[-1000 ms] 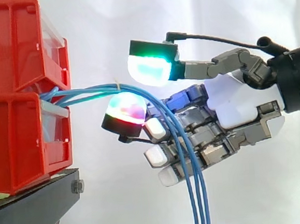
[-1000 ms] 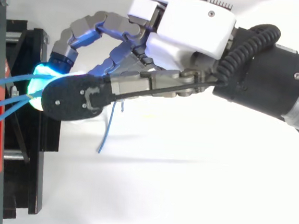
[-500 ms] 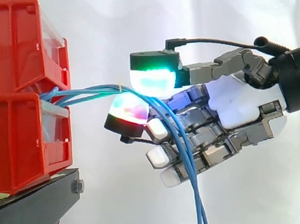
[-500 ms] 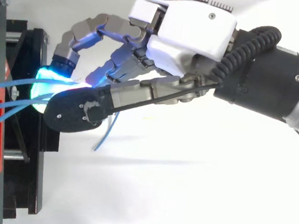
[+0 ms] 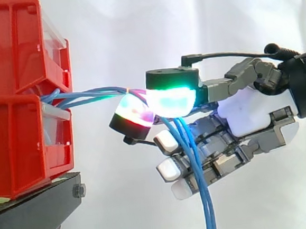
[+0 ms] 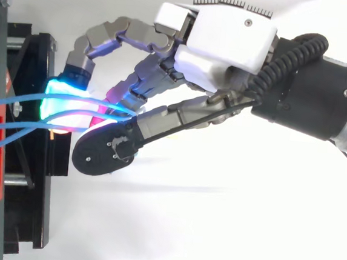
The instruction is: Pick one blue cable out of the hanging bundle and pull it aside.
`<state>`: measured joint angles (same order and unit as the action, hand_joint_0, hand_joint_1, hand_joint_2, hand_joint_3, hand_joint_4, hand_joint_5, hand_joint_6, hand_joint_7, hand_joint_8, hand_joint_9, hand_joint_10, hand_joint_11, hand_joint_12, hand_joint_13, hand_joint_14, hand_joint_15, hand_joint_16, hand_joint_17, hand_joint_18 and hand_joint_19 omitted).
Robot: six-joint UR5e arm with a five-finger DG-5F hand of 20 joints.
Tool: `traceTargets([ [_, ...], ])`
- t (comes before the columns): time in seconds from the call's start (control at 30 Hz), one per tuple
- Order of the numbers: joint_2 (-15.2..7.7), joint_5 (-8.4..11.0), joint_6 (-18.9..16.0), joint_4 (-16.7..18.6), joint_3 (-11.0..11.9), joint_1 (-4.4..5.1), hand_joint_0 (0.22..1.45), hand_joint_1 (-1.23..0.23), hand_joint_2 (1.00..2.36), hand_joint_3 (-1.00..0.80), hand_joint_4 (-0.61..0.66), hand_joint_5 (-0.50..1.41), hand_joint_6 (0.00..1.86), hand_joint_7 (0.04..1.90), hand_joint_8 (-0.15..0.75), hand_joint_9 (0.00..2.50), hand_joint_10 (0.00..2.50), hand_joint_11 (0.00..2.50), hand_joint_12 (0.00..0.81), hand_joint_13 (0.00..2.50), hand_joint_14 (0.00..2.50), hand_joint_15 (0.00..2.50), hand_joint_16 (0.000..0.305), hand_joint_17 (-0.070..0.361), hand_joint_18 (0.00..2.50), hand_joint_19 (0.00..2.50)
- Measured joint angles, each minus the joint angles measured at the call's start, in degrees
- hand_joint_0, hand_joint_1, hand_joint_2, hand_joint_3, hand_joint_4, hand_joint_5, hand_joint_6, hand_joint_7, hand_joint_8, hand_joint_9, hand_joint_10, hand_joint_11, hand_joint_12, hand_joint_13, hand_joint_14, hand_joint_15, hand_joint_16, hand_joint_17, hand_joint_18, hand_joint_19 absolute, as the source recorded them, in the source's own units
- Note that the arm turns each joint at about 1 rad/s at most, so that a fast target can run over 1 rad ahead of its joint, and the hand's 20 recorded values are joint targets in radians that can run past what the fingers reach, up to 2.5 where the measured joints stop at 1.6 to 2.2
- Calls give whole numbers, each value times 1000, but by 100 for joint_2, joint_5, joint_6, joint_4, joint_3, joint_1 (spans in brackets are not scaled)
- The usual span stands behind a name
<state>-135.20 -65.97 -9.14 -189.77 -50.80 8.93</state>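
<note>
Nearest the side camera, the green-lit thumb pad [image 5: 172, 101] has dropped from well above the bundle and now sits next to the magenta-lit fingertip pad [image 5: 134, 111]. The blue cables [image 5: 90, 94] pass by the two, right where they bend from level to hanging. A second ago the pads stood apart with the strands running free between them, and the thumb has since shifted sideways and down. Just behind the thumb pad the strands fall straight down in front of the other fingers, which are curled in toward the palm. From above, the hand [image 6: 229, 43] has also slid slightly away from the bins. The cables [image 6: 36, 101] stretch in shallow arcs from the bin front to the pads, and the loose end that dangled under the thumb earlier is tucked out of sight. Whether one strand, several or none are gripped I cannot tell — the pads cover the spot. The pull aside is still to come. Further left the cables come out between the two red bins [image 5: 17, 146] on the black stand [image 5: 38, 208], with the white curtain [image 5: 136, 31] behind everything.
</note>
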Motion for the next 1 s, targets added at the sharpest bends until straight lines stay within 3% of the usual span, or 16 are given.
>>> traceTargets([
  [0.13,1,3,0,-20,-6,4,612,-775,1000,-500,-9,-128,947,728,260,1078,19,630,313,888,19,451,38,86,707,387],
  [0.27,-1,3,-8,-33,-7,9,536,-664,1000,-500,27,-126,924,748,272,1085,20,623,333,903,19,455,42,94,722,400],
  [0.43,-2,0,-24,-48,-8,7,530,-615,1000,-500,42,-127,912,745,277,1091,18,622,337,906,17,453,43,96,719,407],
  [0.53,-1,0,-30,-50,-9,7,590,-568,1000,-500,24,-130,910,768,269,1086,21,623,325,904,18,463,40,91,704,432],
  [0.77,1,-3,-34,-55,-9,6,630,-738,1016,-247,14,-133,941,818,280,1054,21,649,329,898,20,469,41,93,710,419],
  [1.0,52,-5,-59,-100,-9,-14,694,-836,1016,-270,-60,-137,956,799,272,1034,21,642,324,891,18,458,41,93,728,403],
])
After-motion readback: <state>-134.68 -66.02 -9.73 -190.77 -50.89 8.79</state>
